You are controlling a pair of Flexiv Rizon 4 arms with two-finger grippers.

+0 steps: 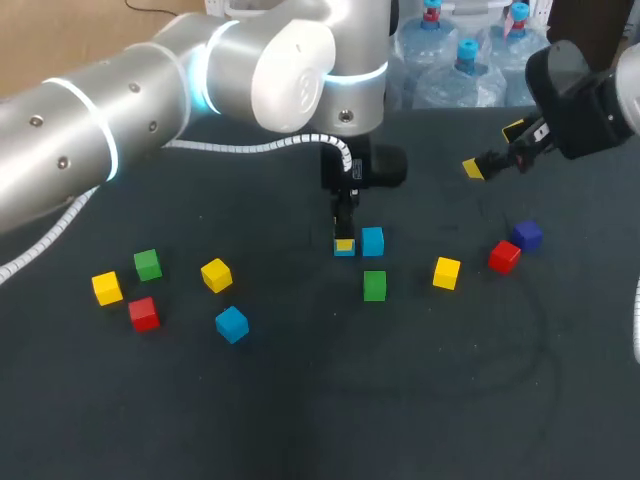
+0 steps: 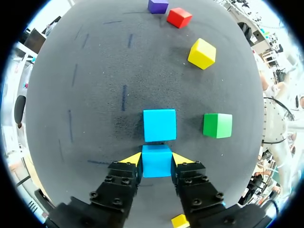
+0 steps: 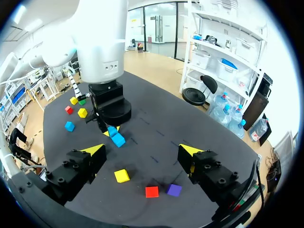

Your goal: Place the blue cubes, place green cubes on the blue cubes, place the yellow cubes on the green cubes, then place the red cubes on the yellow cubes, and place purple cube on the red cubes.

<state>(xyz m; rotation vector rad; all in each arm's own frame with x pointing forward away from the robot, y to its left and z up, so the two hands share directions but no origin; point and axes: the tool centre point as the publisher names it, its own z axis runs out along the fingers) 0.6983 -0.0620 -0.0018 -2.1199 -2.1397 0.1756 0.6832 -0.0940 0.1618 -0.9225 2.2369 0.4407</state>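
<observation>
Our left pincer (image 2: 156,159) is clamped on the held blue cube (image 2: 156,165), with one yellow tip pressed to each of its side faces. The cube is low over the desk (image 2: 95,95); we cannot tell whether it rests on the surface. Directly to the right of it lies the second blue cube (image 2: 159,125), touching it or very nearly so. Off to one side of that cube, and apart from it, stands the first green cube (image 2: 217,125). Farther to the right is the first yellow cube (image 2: 202,53), and beyond it the first red cube (image 2: 179,17) and the purple cube (image 2: 157,5) sit close together.

From above, our left arm (image 1: 150,80) comes in from the left and reaches to the middle of the desk. A loose group lies well apart on our left. It is made up of the second green cube (image 1: 147,264), the second yellow cube (image 1: 107,288) just beside it, the second red cube (image 1: 143,313) near both, the third yellow cube (image 1: 216,274), and the third blue cube (image 1: 231,323) nearer to us.

Our right pincer (image 3: 142,152) is spread wide with nothing between its fingers. It hangs above the far right part of the desk, well apart from every cube.
</observation>
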